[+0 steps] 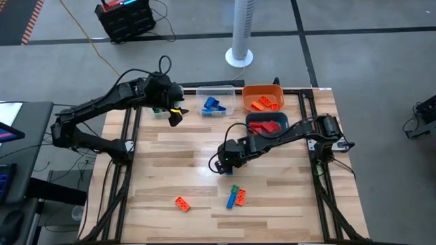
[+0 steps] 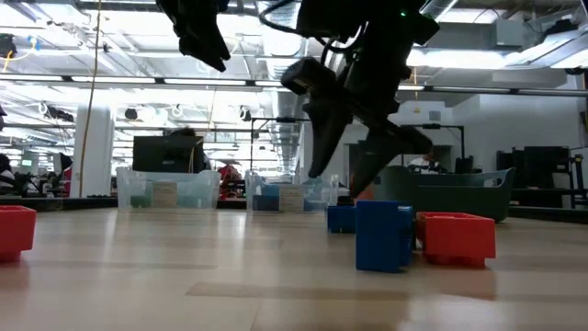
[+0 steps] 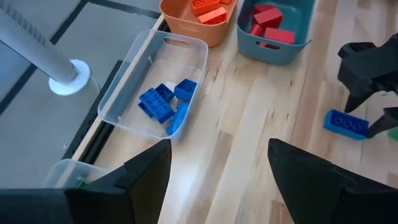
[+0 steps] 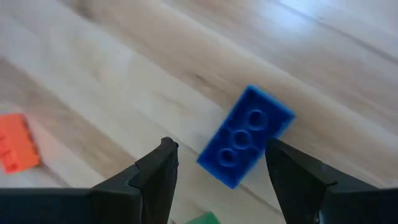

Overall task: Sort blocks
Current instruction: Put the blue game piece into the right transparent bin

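The blue block (image 4: pixel 245 144) lies flat on the worktop (image 1: pixel 177 156), hollow underside up, a little toward the near edge from the middle, and it is framed between my right fingers (image 4: pixel 152 180) without touching either one. My right gripper (image 1: pixel 223 165) hangs just above the wood with its jaws spread wide and nothing in them. Beside a second blue piece sit a green block (image 1: pixel 235 190) and a red-orange block (image 1: pixel 240 197), all three clustered close together. Well apart from them, nearer the near left corner, lies a lone orange block (image 1: pixel 182 203).

Along the far edge stand my bins. The clear bin (image 3: pixel 152 84) holds several blue bricks (image 3: pixel 166 104). Just beside it the orange bin (image 1: pixel 263 98) carries orange pieces, and the teal bin (image 1: pixel 267 125), set a step in from that edge, holds red ones.

My left gripper (image 1: pixel 174 114) hovers over the far edge, near the clear bin, its jaws likewise standing wide apart and gripping nothing. A second clear bin (image 3: pixel 68 171) shows at that far left corner, with something green in it that I cannot make out.
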Motion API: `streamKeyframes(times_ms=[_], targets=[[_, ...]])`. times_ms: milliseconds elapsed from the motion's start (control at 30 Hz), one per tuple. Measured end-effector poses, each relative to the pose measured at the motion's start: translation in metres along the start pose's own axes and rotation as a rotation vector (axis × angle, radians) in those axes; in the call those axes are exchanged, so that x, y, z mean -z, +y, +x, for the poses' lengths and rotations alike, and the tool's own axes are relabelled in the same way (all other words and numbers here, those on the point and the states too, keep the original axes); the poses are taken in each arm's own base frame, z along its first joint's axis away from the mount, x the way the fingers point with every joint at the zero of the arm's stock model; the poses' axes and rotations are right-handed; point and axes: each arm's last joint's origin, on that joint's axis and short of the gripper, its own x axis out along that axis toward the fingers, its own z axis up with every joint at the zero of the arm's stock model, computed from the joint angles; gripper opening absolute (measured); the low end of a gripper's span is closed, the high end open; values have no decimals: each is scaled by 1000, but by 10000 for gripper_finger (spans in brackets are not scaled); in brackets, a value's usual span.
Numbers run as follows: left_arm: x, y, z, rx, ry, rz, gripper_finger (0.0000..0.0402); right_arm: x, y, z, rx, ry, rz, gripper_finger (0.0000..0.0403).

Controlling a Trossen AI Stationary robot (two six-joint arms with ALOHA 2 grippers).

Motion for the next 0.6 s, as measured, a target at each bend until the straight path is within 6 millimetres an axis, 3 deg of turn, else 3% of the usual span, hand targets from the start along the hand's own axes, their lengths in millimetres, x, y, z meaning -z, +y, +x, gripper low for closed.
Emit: streamKeyframes(times_ms=[233,367,600], targets=[[0,0,0,0,0,-14,261,7,-8,3,101,42,-5,250],[0,0,0,0,0,-23,261,8,-3,4,55,22,-24,250],[0,0,0,-1,0,21,261,7,-11,21,134,55,-203,250]])
